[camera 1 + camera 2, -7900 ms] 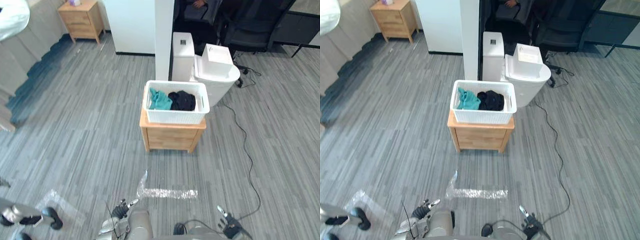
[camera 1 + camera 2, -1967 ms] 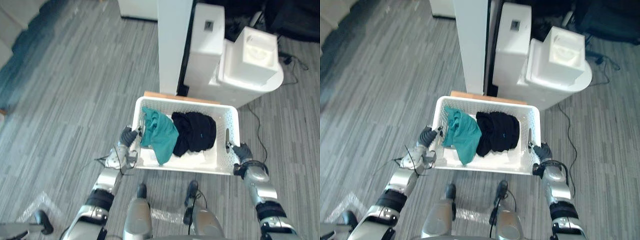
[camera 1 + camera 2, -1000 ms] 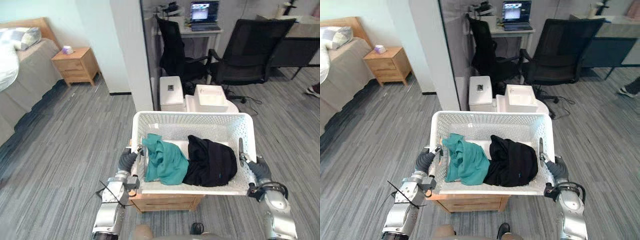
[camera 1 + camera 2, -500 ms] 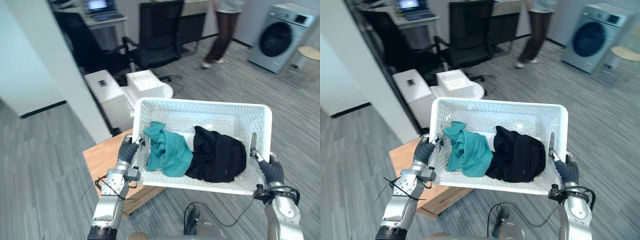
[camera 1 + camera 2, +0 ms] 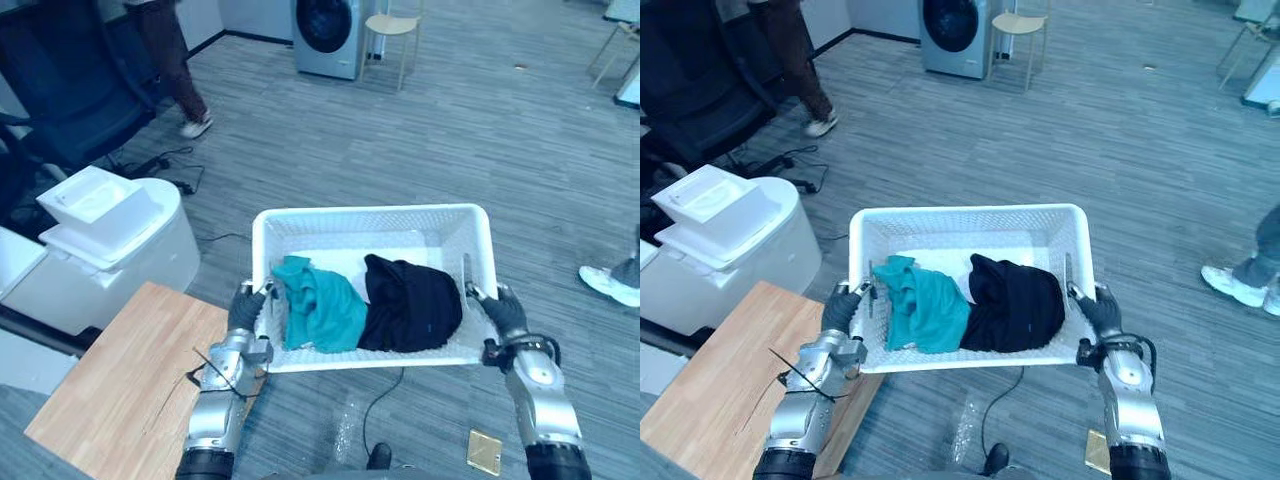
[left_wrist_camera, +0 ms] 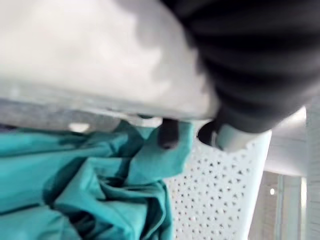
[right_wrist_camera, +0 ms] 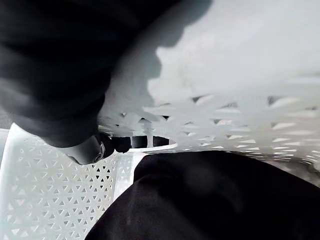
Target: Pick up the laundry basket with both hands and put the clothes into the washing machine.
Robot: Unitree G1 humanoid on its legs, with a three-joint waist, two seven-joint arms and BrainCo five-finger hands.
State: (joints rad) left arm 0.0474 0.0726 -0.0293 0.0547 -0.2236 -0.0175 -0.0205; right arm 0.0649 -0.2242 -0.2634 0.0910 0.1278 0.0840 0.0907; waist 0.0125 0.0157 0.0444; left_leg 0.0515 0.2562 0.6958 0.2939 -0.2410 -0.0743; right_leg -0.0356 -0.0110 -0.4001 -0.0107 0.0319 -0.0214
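Both silver-grey arms are stretching forward in the head views, the left arm (image 5: 213, 405) coming up from the lower left and the right arm (image 5: 545, 415) from the lower right, with the forearms roughly parallel. The left hand (image 5: 245, 308) is clasping one short side of the white perforated plastic laundry basket (image 5: 370, 213), its dark ribbed cover facing up. A dark fingertip (image 6: 168, 134) is hooking over the rim. The right hand (image 5: 503, 312) is gripping the opposite short side, its dark-tipped fingers (image 7: 121, 144) curling through the handle slot. Both wrists are sitting at about the same height.
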